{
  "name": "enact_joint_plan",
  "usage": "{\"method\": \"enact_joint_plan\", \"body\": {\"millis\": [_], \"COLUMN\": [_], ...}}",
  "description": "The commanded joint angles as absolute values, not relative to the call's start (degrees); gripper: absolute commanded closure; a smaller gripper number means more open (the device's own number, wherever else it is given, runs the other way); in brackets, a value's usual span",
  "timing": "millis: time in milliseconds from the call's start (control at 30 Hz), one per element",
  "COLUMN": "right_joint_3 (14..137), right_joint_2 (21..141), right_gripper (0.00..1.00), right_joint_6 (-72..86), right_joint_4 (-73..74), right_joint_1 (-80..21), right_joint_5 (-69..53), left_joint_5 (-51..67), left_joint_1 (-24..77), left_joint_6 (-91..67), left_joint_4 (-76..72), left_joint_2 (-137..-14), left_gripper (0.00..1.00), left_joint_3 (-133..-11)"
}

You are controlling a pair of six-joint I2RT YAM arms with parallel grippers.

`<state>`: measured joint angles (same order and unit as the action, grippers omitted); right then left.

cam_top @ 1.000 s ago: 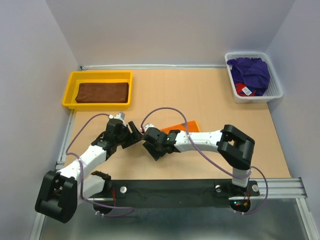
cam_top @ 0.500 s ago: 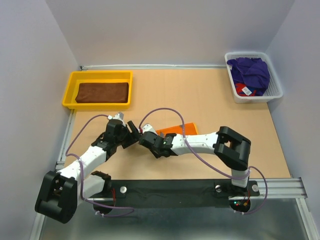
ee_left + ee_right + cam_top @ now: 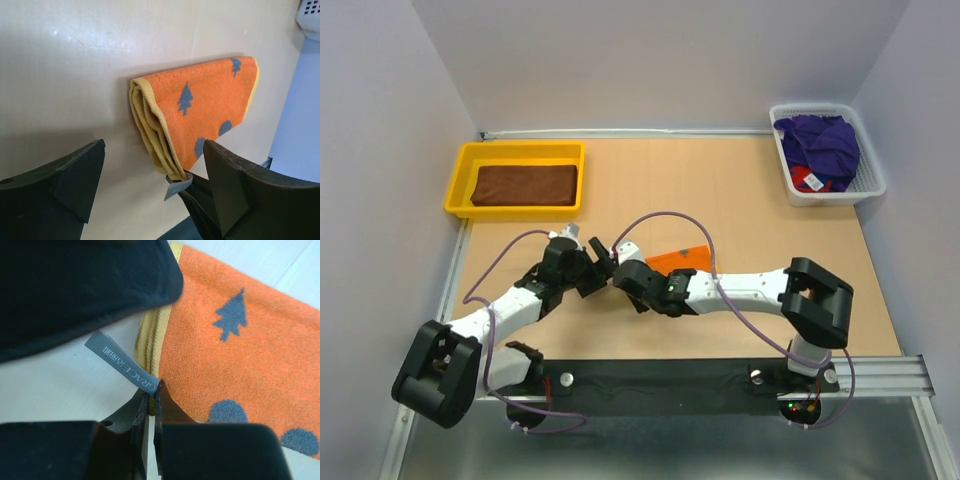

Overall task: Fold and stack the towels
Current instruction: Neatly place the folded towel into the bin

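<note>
1. Reference: clock positions apply to the overhead view, with 12 o'clock at the far wall.
2. The orange towel is folded, tree print uppermost. It lies flat on the table, just toward 6 o'clock from centre.
3. The right gripper is closed. Its jaws pinch the yellow-bordered corner at the 9 o'clock end of the orange towel, beside the grey label.
4. The left gripper has its jaws spread wide. It faces that same end of the orange towel and holds nothing.
5. The brown towel lies folded flat in the yellow tray at 10 o'clock.
6. The purple towel is heaped in the white basket at 2 o'clock. The red towel shows at its 6 o'clock side.
</note>
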<state>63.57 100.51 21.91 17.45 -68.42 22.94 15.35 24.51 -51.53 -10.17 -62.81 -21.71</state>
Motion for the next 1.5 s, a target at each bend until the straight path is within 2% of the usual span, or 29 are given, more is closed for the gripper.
{"method": "enact_joint_plan", "body": {"millis": [0, 267, 600, 933, 1100, 1133, 1200, 1267, 1300, 1400, 1433, 1467], "right_joint_3": [61.7, 59.8, 59.0, 58.0, 57.5, 57.5, 57.6, 57.2, 57.0, 55.6, 55.0, 54.6], "right_joint_2": [96.6, 96.8, 97.1, 96.7, 96.2, 96.2, 95.9, 94.8, 94.3, 92.3, 90.5, 89.6], "right_gripper": [0.99, 1.00, 1.00, 0.99, 1.00, 1.00, 0.99, 0.87, 0.63, 0.31, 0.16, 0.09], "right_joint_6": [24.0, 25.1, 26.2, 26.5, 26.5, 26.5, 26.5, 26.3, 26.2, 25.5, 25.3, 25.2], "right_joint_4": [10.0, 7.8, 6.0, 5.5, 5.4, 5.4, 5.4, 5.4, 5.4, 5.4, 5.5, 5.5], "right_joint_1": [-68.5, -68.6, -68.6, -68.6, -68.6, -68.6, -68.6, -68.6, -68.6, -68.6, -68.5, -68.3], "right_joint_5": [24.9, 23.9, 23.0, 22.4, 21.9, 21.9, 21.9, 22.2, 22.5, 24.4, 24.9, 25.2], "left_joint_5": [14.4, 14.0, 11.4, 6.2, 5.7, 6.2, 6.5, 5.9, 5.5, 3.8, 3.6, 3.8], "left_joint_1": [27.9, 30.7, 34.3, 34.7, 34.3, 34.3, 34.3, 34.2, 34.1, 32.8, 32.0, 31.1], "left_joint_6": [-55.9, -62.8, -67.9, -68.9, -66.8, -66.0, -65.0, -62.9, -61.9, -56.2, -54.1, -52.1], "left_joint_4": [-16.0, -25.1, -29.3, -30.7, -30.7, -30.7, -30.5, -28.1, -26.6, -19.5, -17.7, -16.0], "left_joint_2": [-65.1, -71.6, -76.0, -75.7, -77.4, -77.7, -78.1, -77.9, -77.7, -77.3, -77.4, -77.8], "left_gripper": [0.09, 0.10, 0.26, 0.51, 0.70, 0.78, 0.84, 0.91, 0.92, 0.96, 0.96, 0.96], "left_joint_3": [-21.0, -18.5, -16.9, -15.2, -16.7, -17.5, -18.1, -19.7, -20.6, -25.6, -27.1, -30.6]}}
